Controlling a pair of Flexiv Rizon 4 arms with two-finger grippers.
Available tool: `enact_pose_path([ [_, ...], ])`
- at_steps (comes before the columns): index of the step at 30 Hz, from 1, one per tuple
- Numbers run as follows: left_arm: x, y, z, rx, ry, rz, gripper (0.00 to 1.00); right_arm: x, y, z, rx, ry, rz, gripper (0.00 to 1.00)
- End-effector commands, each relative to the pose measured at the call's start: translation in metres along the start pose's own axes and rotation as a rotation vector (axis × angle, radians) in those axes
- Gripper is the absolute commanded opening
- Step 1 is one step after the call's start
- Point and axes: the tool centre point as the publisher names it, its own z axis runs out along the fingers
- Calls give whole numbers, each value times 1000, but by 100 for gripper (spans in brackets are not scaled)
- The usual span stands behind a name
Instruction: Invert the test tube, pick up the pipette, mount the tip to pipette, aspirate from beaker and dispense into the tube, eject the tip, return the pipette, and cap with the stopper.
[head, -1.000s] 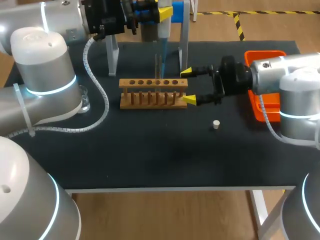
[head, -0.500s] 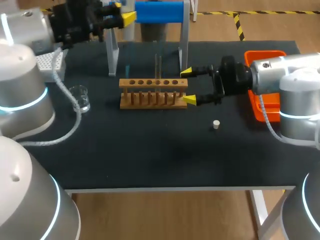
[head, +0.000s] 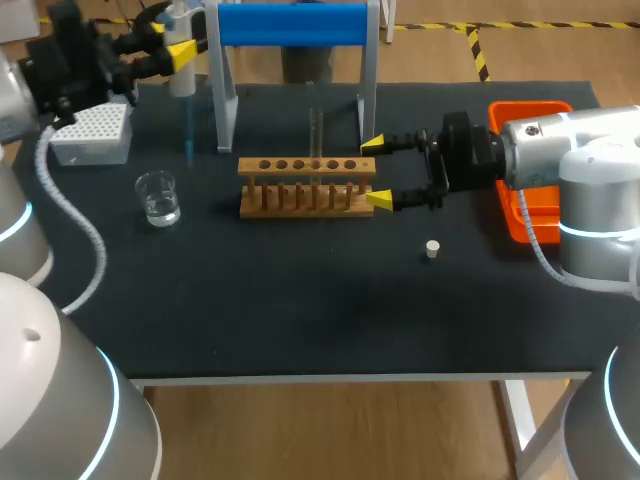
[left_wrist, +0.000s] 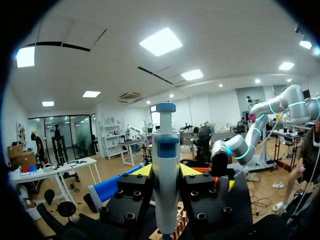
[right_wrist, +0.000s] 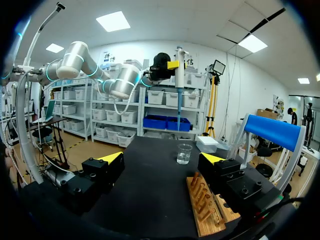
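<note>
The left gripper (left_wrist: 166, 172) is clamped on the white-bodied pipette with a blue plunger cap (left_wrist: 165, 150), which stands upright between both fingers. In the head view the pipette hangs over the far left of the table. Its slim blue tip (head: 188, 135) is between the white tip box (head: 92, 135) and the blue-topped stand (head: 292, 25), beyond the clear glass beaker (head: 158, 197). The right gripper (head: 376, 172) has its fingers apart at the right end of the wooden tube rack (head: 300, 190). The rack holds the upright clear test tube (head: 316, 125). The small white stopper (head: 432, 249) lies on the black table (head: 300, 310), near the right gripper.
</note>
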Motion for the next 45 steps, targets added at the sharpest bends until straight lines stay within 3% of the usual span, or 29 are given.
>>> enact_pose_path([
  [1, -12, 11, -31, 16, 13, 2, 0, 0, 0, 0, 3, -1, 0, 100],
  [10, -40, 25, -45, 34, 9, 10, 0, 0, 0, 0, 3, -1, 0, 100],
  [17, -51, 36, -48, 52, 18, 14, 0, 0, 0, 0, 3, -1, 0, 100],
  [45, -55, 45, -45, 56, 24, 0, 0, 0, 0, 0, 3, -1, 0, 100],
])
